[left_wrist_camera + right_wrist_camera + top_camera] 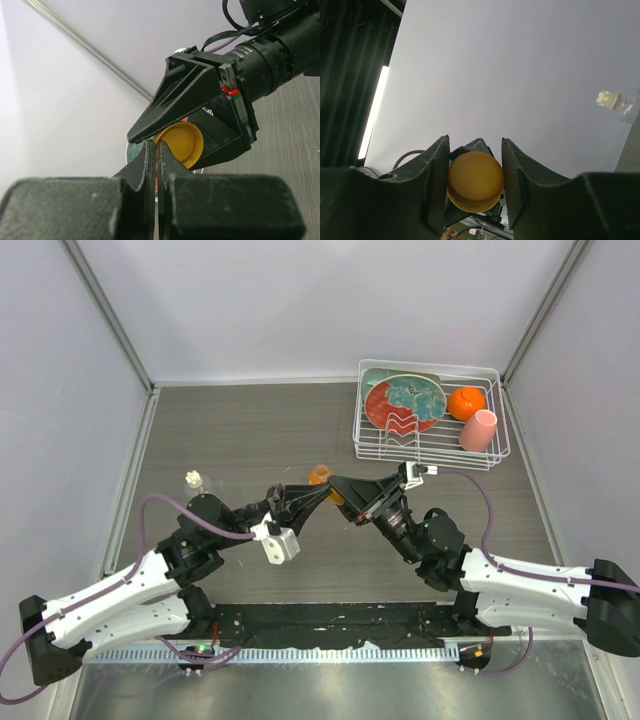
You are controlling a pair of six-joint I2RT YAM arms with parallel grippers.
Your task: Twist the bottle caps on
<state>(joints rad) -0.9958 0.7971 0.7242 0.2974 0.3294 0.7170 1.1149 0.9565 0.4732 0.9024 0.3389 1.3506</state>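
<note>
- Top external view: the bench (250,430) is a grey slab walled by pale panels on three sides. Its middle and left lie mostly bare, so there is open room to swing there.
- At the far right corner the wire rack (470,464) holds a plate, an orange ball and a pink cup. The right arm passes near its front rim, which is the one edge I would mind.
- Both arms reach inward and meet nose to nose over mid-bench.
- From its own wrist view, the right gripper (475,150) brackets the orange cap (475,181) with its fingers against both sides, clamped as far as I can see.
- Opposite it, the left gripper (156,155) is pinched together on that cap's thin rim, with an orange sliver showing between the fingers.
- Near the left edge, well apart from all this, the clear bottle (193,481) stands alone with the cream cap (605,98) on its neck. I cannot tell whether it is tight.
- I cannot pick out the orange bottle; it may be hidden under the arms.
- This looks to me like a hand-over of the cap. Next the left should let go, then the cap needs setting square on a neck before any twist.
</note>
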